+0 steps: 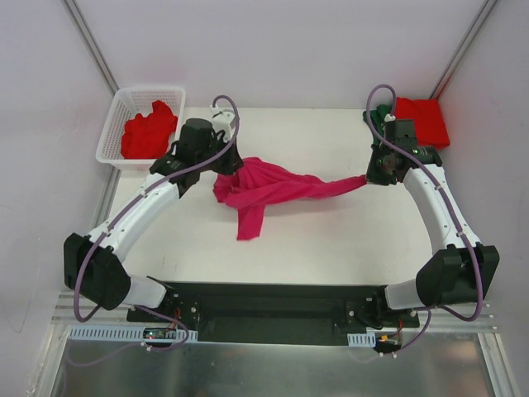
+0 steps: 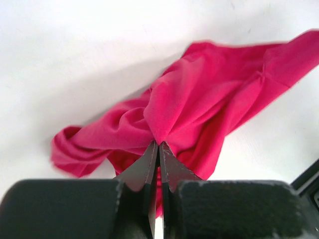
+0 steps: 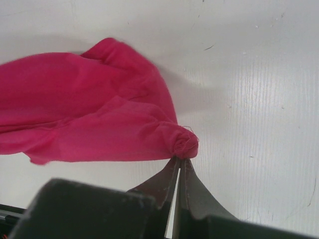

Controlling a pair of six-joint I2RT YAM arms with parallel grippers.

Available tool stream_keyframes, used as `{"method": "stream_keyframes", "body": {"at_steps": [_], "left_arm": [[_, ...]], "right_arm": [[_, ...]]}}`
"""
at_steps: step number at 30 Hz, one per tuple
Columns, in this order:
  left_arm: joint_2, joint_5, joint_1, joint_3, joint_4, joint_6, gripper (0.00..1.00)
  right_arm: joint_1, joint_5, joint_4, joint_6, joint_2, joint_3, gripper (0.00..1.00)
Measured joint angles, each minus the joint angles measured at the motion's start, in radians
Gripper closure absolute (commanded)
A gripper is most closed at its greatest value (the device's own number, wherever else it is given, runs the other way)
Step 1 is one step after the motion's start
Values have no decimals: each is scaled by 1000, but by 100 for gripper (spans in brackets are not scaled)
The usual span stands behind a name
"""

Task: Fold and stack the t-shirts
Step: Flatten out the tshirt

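The magenta-pink t-shirt (image 1: 269, 188) hangs stretched above the table between both grippers. My left gripper (image 1: 221, 168) is shut on its left bunch; in the left wrist view the jaws pinch the cloth (image 2: 189, 109) at the gripper tip (image 2: 158, 144). My right gripper (image 1: 369, 179) is shut on a rolled corner of the shirt (image 3: 99, 114) at the gripper tip (image 3: 179, 158). A loose part hangs down to the table. A red t-shirt (image 1: 150, 129) lies crumpled in the basket. Another red t-shirt (image 1: 421, 120) lies folded at the far right, with the dark green t-shirt (image 1: 382, 117) beside it, mostly hidden by the right arm.
The white lattice basket (image 1: 113, 126) stands at the table's far left corner. The white table (image 1: 331, 240) lies under the shirt. A black base plate (image 1: 273, 310) runs along the near edge. Frame posts rise at both far corners.
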State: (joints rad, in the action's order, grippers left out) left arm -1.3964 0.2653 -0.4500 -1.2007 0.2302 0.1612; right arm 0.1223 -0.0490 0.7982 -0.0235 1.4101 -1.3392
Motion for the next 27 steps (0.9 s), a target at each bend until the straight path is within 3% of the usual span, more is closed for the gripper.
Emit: {"method": "stream_keyframes", "body": {"at_steps": [5,13,18,20,24,27], "left_arm": [[60,-16,19,-35,51,-38,100],[29,18,19,23,93,-54,100],[-49,14,1,115,77,-53,79],[-84,8,-14,147,71,-50,54],[-126,-27,-39,165,46,-43,24],[-134,-48,-51,165,25,-42,16]], "right_arm": [[0,2,0,0,0,0,99],[1,3,0,0,0,0,99],[2,3,0,0,0,0,99],[2,4,0,0,0,0,99],[3,4,0,0,0,0,99],[3,3,0,0,0,0,99]]}}
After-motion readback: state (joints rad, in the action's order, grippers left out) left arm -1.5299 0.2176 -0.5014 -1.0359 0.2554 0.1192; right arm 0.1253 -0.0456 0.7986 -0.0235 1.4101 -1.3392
